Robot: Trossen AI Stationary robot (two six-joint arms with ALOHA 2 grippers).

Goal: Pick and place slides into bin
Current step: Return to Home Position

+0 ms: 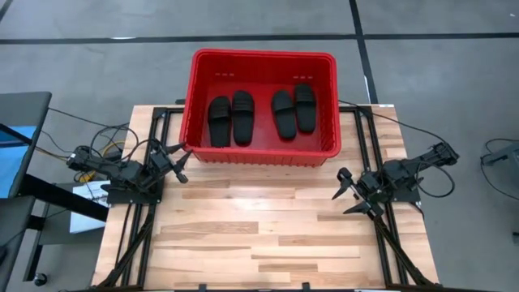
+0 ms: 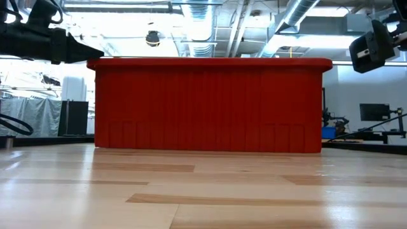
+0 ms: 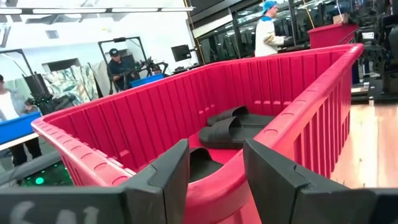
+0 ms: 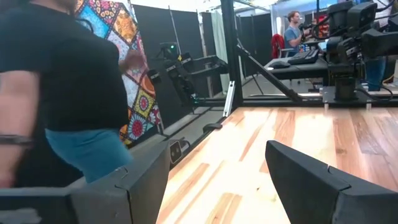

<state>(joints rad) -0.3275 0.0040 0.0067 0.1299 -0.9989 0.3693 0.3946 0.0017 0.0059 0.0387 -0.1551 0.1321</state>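
The red bin (image 1: 261,152) stands at the table's far middle. Four black slides lie flat on its floor, soles down, in two pairs: a left pair (image 1: 231,118) and a right pair (image 1: 293,110). Some slides also show in the left wrist view (image 3: 233,127). My left gripper (image 1: 183,162) is open at the bin's near-left corner, level with the rim. In the left wrist view (image 3: 214,174) its fingers stand on either side of the corner rim (image 3: 217,196). My right gripper (image 1: 344,193) is open and empty above the bare table, right of the bin's near side. My left gripper's open fingers (image 3: 171,174) stand either side of the bin's near-left corner rim, coming level from the table's left. I cannot tell whether they touch it.
Bare wooden tabletop (image 1: 268,227) fills the near half, between the arms. Cables and equipment (image 1: 97,154) lie off the table's left edge. A person in a black shirt (image 4: 62,93) shows in the right wrist view. Other people (image 3: 267,31) show farther off.
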